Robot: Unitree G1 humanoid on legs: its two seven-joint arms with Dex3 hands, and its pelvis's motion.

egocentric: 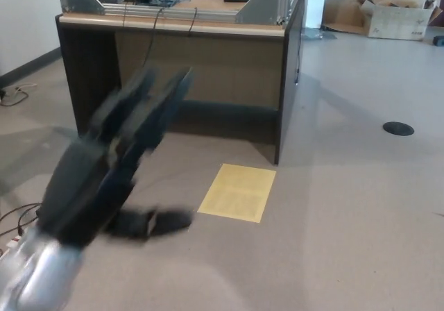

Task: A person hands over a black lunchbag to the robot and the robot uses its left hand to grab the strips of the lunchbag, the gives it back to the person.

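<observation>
No legible writing or labels. Lunchbag not visible. Left hand [104, 169] blurred at lower left of frame, fingers spread, thumb out, holding nothing. Yellow sheet [238, 192] on floor, centre.

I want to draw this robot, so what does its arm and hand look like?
Only the left hand shows, blurred by motion. It is black, with a thumb and two thick, long fingers on a wide black palm. Behind it, the forearm is shiny silver metal with a rounded shape. No cables or markings can be made out on it.
</observation>
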